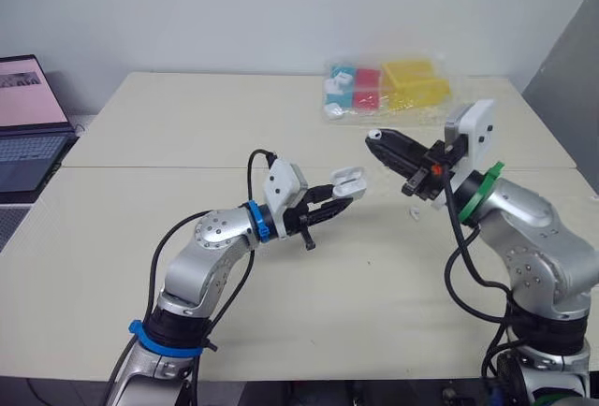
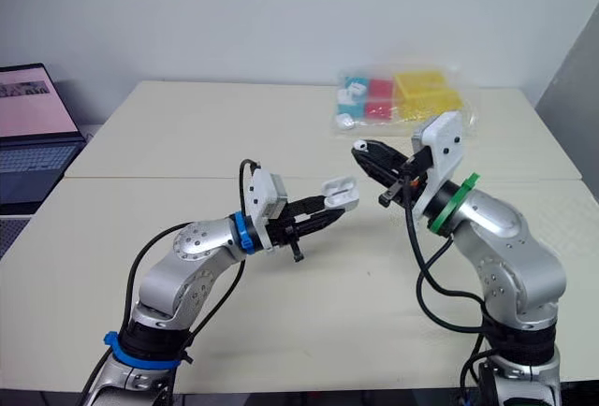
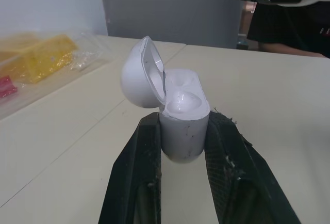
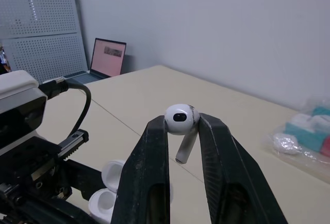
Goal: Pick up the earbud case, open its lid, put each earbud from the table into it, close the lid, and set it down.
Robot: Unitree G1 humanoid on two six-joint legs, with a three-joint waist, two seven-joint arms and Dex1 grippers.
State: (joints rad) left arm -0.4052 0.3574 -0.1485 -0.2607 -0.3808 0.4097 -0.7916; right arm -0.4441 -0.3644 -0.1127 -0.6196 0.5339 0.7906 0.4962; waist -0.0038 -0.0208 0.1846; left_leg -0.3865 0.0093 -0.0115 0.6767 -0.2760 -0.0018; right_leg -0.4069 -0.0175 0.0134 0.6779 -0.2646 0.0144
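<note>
Left gripper [image 1: 337, 208] has its black fingers clamped on the base of the earbud case [image 3: 183, 115], a glossy white rounded shell with the lid flipped open and two smooth wells showing. Just past its tip, not touching, the right gripper [image 1: 379, 142] pinches a white earbud [image 4: 179, 116] by the bulb, stem between the fingers. Beyond both grippers, a crinkly clear bag [image 1: 388, 88] holds yellow, red and blue blocks.

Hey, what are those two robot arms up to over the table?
The robot is packing earbuds into their case. Its left gripper holds the white earbud case above the table, lid swung open. Its right gripper pinches one white earbud, raised a little apart from the case and not yet in it. A laptop sits off to the left, and a bag of coloured blocks lies at the back.
</note>
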